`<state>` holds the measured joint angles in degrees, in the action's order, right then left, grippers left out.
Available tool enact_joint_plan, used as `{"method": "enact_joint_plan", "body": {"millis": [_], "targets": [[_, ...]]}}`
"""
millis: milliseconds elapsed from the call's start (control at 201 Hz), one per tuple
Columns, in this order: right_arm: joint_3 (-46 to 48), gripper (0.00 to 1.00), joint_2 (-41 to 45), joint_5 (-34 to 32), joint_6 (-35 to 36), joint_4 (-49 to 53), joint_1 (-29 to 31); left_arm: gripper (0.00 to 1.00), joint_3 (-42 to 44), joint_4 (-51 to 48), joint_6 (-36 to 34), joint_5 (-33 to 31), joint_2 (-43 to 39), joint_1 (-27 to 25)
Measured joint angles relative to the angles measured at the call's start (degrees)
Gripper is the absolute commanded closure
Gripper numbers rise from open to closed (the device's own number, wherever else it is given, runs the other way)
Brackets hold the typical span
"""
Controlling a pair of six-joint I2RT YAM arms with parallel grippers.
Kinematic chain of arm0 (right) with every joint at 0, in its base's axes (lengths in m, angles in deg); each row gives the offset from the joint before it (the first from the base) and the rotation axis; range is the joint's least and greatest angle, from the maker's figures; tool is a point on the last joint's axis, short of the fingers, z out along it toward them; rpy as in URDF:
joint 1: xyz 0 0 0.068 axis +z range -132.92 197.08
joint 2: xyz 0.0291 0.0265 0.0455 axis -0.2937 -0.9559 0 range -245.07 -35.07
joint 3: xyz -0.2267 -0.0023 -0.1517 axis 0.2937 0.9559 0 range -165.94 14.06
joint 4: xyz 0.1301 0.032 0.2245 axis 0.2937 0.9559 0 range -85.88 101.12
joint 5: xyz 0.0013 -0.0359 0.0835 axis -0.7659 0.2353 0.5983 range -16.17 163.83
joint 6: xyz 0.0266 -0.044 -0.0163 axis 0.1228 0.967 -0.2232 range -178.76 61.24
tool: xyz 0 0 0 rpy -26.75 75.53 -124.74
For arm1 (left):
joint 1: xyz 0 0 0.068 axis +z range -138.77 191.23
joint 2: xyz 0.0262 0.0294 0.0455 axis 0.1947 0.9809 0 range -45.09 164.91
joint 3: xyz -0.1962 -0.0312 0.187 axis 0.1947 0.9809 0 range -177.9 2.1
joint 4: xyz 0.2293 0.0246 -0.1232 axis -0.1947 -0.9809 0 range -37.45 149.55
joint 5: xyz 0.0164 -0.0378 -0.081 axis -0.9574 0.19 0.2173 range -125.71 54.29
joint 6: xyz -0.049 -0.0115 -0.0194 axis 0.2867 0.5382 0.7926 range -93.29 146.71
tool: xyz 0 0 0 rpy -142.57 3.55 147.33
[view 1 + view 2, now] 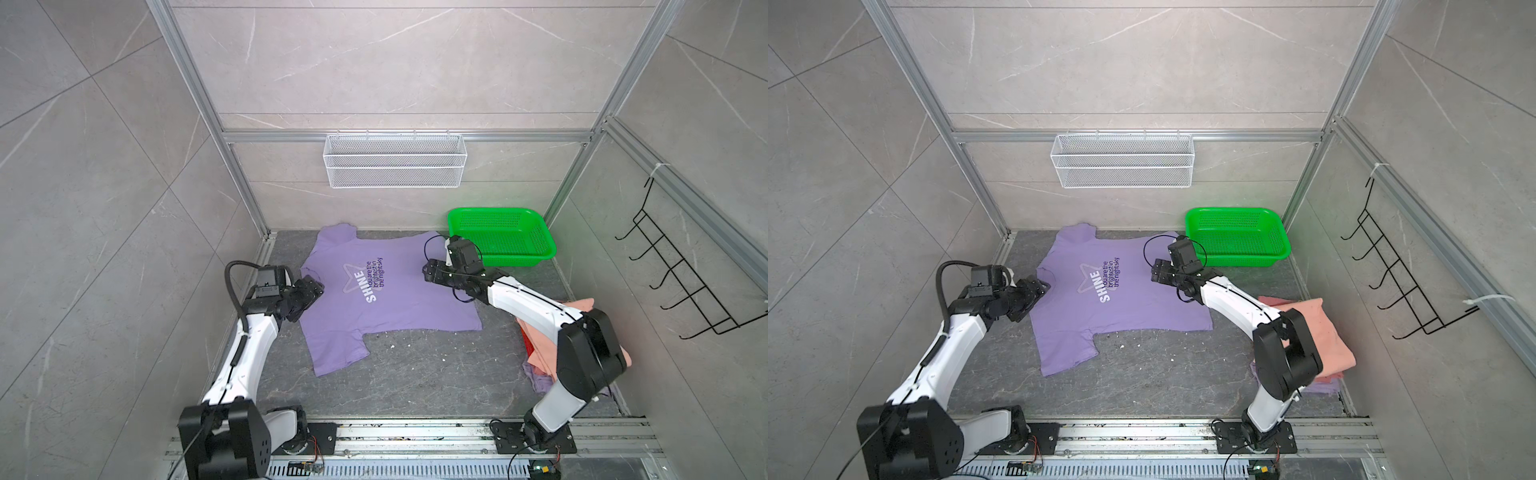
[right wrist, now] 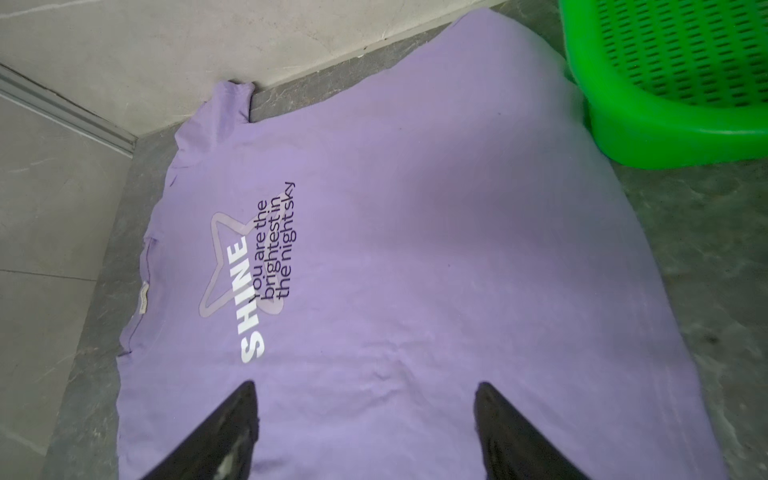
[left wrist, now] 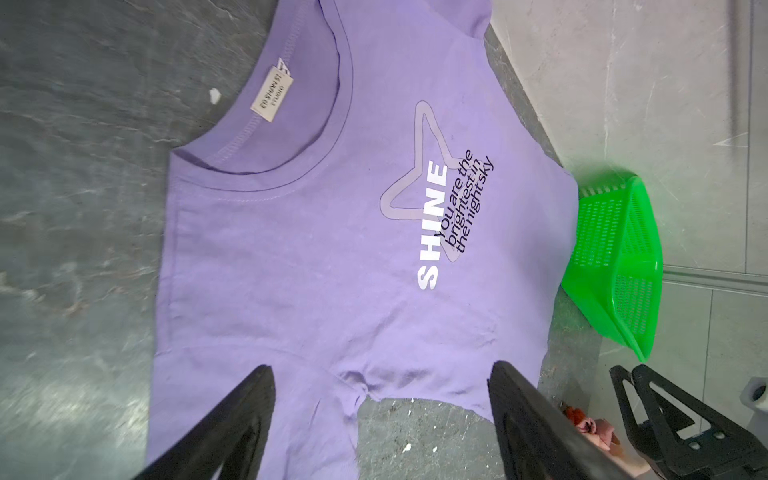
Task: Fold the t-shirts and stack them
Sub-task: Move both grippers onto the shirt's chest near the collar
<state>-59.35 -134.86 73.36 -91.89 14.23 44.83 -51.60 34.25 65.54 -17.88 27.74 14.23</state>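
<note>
Lavender SHINE t-shirt (image 1: pixel 386 299) spread flat and print up on the dark stone tabletop (image 1: pixel 415 382); collar to the left, hem to the right, so the long axis left to right across the scene; far sleeve (image 1: pixel 336 232) touching the foot of the back wall (image 1: pixel 374 208), near sleeve (image 1: pixel 336 357) pointing toward the arm bases. Left gripper (image 1: pixel 312 291) just at the collar end, jaws spread wide, nothing between them, only flat cloth ahead in its wrist view. Right gripper (image 1: pixel 428 272) over the far right part of the body, toward the hem, likewise wide open and empty. Each end of the long axis thus with its own arm: left nearer the collar and sleeves, right nearer the hem. Green mesh basket (image 1: pixel 536 253) just beside the hem's far corner; stack of salmon pink and lavender t-shirts (image 1: pixel 1325 336) at the right, near the hem's near corner but apart from it, partly hidden by the right arm. Far edge crowded by wall and basket; broad bare tabletop on the near side. Probably best folded lengthwise, far edge pinched at both ends and carried toward the near side, into that open room; care needed on the right to keep clear of the basket rim.
</note>
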Motion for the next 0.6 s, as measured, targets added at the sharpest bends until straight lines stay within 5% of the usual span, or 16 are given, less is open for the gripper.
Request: {"method": "enact_joint_plan", "body": {"millis": [294,598], "targets": [[-10.75,0.1,-15.17,-1.22,-0.61,-0.96,-0.02,0.13,-5.9,11.32,0.85,1.38,20.96,-4.94],[-9.55,0.11,-19.04,0.52,-1.86,-0.83,-0.02,0.13,-5.79,15.69,2.56,0.2,28.15,-5.64]]}}
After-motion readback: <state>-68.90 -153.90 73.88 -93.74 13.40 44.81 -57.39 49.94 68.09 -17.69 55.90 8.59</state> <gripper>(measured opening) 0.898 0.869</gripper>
